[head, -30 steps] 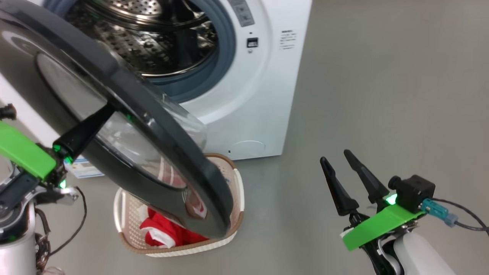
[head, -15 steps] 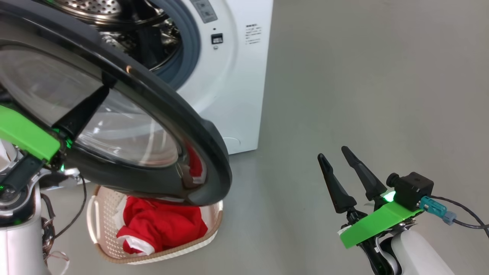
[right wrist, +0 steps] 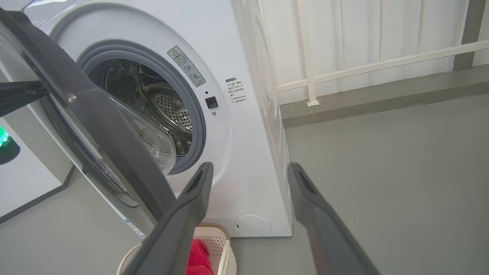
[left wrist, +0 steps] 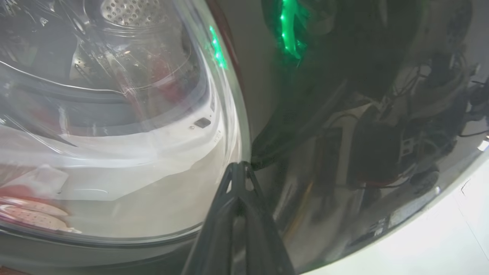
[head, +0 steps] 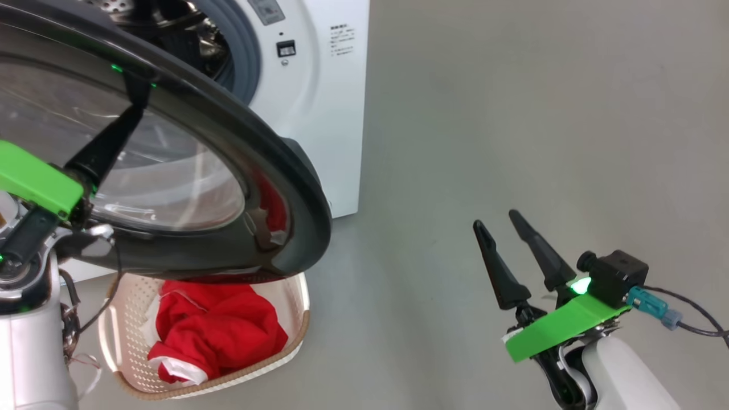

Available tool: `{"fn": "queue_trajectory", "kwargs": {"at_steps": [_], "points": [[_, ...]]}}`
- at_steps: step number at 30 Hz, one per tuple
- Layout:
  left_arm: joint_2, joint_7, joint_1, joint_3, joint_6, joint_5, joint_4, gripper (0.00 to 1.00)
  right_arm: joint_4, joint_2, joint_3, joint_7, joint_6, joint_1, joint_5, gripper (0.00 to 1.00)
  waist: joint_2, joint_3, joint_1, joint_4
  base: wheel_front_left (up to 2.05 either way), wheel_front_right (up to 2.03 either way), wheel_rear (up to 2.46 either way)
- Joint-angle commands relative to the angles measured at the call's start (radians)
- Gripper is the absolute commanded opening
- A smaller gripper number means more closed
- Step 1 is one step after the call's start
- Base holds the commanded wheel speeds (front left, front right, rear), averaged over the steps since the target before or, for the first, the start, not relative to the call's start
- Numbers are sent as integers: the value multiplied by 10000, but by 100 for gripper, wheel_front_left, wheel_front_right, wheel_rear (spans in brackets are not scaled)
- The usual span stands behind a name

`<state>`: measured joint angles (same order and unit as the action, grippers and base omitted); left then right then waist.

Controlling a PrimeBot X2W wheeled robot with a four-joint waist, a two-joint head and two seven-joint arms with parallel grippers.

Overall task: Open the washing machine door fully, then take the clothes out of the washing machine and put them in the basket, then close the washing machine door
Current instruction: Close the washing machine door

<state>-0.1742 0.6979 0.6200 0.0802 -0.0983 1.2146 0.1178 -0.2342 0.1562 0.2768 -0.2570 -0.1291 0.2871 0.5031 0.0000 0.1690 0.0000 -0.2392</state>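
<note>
the washing machine door (head: pixel 302 199) is a stiff, rigid thing that moves only around its hinge, so i judge it will not bend but will swing with some weight. its black rim is very glossy and probably slippery, and the glass bowl (head: pixel 171 171) in the middle is the fragile part. it is better to push flat on the rim, far from the hinge side, and not on the glass. a pinch is not needed for closing.

it looks large and round, with a wide shining black ring around a clear bulging window. the ring mirrors the robot and a green light.

the door stands out from the front of the washing machine (head: pixel 319 114), about half open. the left gripper (left wrist: pixel 238 168) has its fingers together, holding nothing. their tip lies against the outer face of the door, where glass meets rim.

below the door, on the floor (head: pixel 512 114) just in front of the washing machine, sits the basket (head: pixel 128 319) with the red clothes (head: pixel 228 330) inside. the part of the drum that can be seen looks empty.

the right gripper (head: pixel 495 219) hovers well apart from the washing machine, to its right side, fingers wide apart and empty.
</note>
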Motion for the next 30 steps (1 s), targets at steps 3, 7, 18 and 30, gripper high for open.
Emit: {"fn": "queue_trajectory", "kwargs": {"at_steps": [3,7,18,30], "points": [[-337,-116,566,303,216,-123,-201,0,305,-56,129,-48,-16,208,-41,100,0,93,0,-129,0,0,0],[-326,-167,651,294,267,-134,-63,0,303,-75,86,-48,-16,219,-50,100,0,123,0,-204,0,0,0],[-262,-213,671,256,316,-116,-30,0,309,-95,5,-48,-16,218,-99,100,0,141,0,-52,0,0,0],[-250,-214,404,275,320,-89,-320,0,276,-56,-23,-48,-16,228,-121,100,0,114,0,328,0,0,0]]}}
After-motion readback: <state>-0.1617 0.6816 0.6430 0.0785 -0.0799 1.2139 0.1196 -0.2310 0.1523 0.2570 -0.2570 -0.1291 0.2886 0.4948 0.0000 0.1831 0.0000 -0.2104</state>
